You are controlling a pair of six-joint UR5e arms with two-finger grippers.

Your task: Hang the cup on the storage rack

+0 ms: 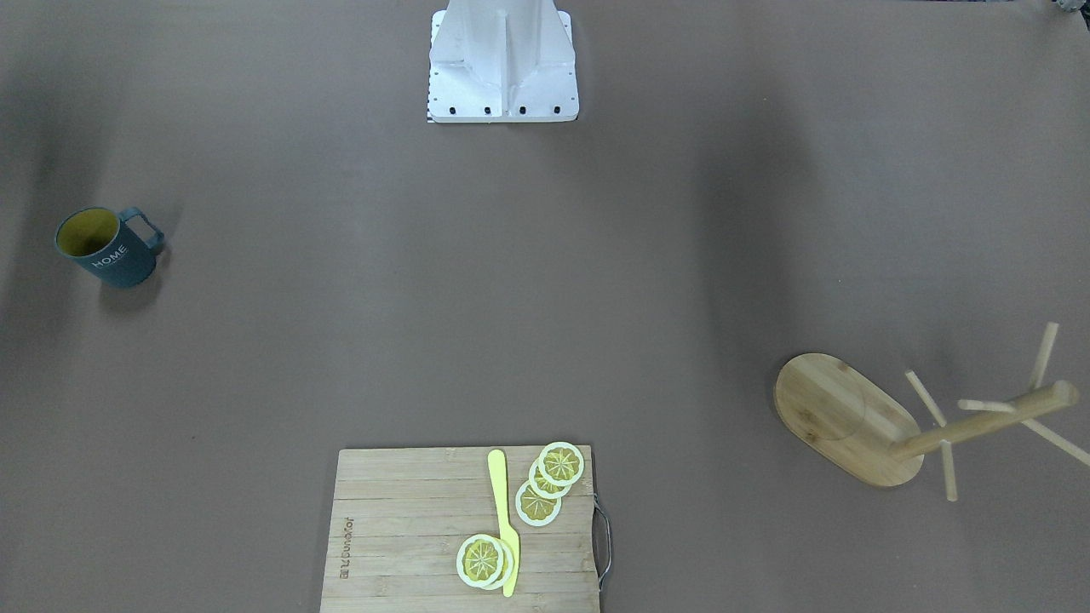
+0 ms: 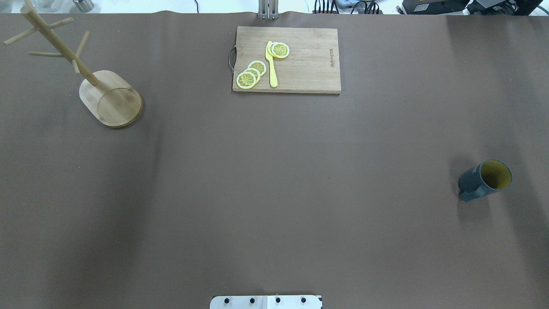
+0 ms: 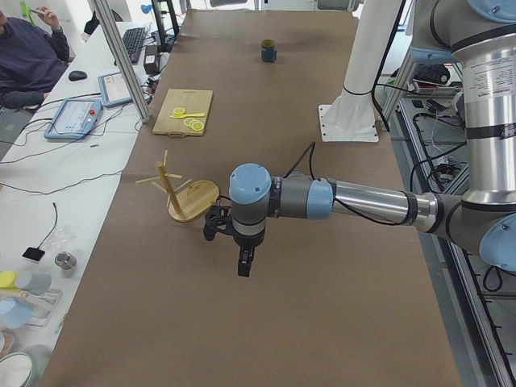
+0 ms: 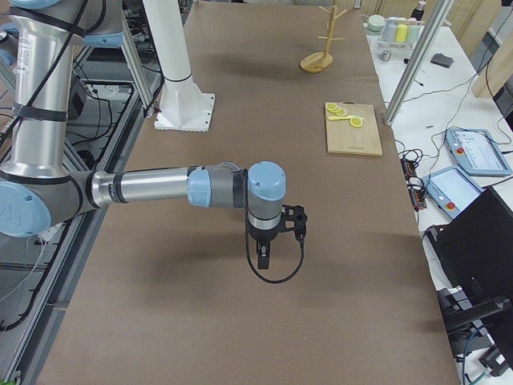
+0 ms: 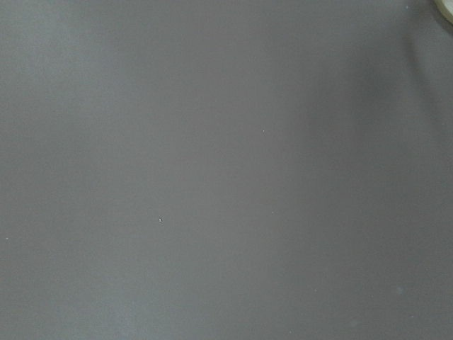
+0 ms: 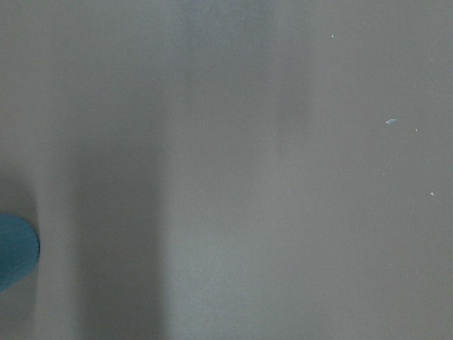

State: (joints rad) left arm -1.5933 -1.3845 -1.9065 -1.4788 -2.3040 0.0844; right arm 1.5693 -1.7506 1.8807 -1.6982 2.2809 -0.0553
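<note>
Left tool (image 3: 243, 268) far from blue-grey cup (image 1: 106, 247)

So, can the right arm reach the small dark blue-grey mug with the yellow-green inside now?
Probably yes. The mug stands alone on the robot's right half of the brown table, with nothing beside it, and the right gripper hangs free above the table.

My left wrist camera gave me almost nothing but the table cover (image 5: 212, 170), a flat, matte grey-brown sheet that filled nearly the whole picture. A broad, soft-edged darker band (image 5: 371, 142) ran from top to bottom toward the right side. One tiny pale speck (image 5: 161, 219) lay left of centre. At the top right corner I saw a pale curved sliver (image 5: 448, 3), cut off by the edge; I could not tell what it was.
</note>
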